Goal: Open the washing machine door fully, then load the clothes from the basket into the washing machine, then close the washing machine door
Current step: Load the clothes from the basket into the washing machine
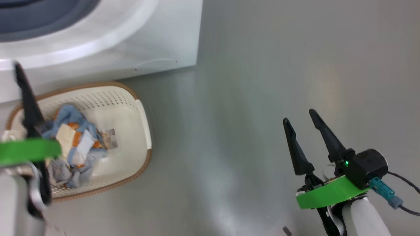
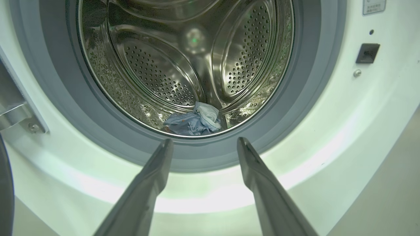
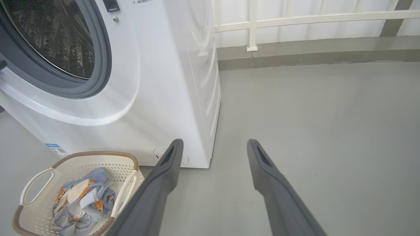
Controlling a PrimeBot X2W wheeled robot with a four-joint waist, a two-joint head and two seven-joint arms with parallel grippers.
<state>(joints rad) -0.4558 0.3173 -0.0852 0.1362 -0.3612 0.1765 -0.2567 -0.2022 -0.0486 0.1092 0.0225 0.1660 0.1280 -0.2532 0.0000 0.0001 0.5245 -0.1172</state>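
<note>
Blue bear-printed clothes (image 1: pixel 75 147) lie in the cream perforated plastic basket (image 1: pixel 124 108) beside the white front-loading washing machine (image 3: pixel 157 82), one piece (image 2: pixel 195 121) in its steel drum (image 2: pixel 164 65), so we hold our left end effector (image 2: pixel 205 140) and right end effector (image 3: pixel 215 141) spread and empty for the next grab.

A smooth grey floor (image 3: pixel 328 131) runs back to a low grey kerb (image 3: pixel 311 54) along the foot of a white panelled wall (image 3: pixel 331 6). A white railing (image 3: pixel 328 18) runs level in front of that wall, carried by an upright white post (image 3: pixel 252 23) whose small foot plate (image 3: pixel 252 48) sits on the kerb. At the far upper right a dark grey beam (image 3: pixel 392 16) leans across the wall. In the head view the floor shows soft pale sheen and a small dark object (image 1: pixel 286 230), too small to identify.
</note>
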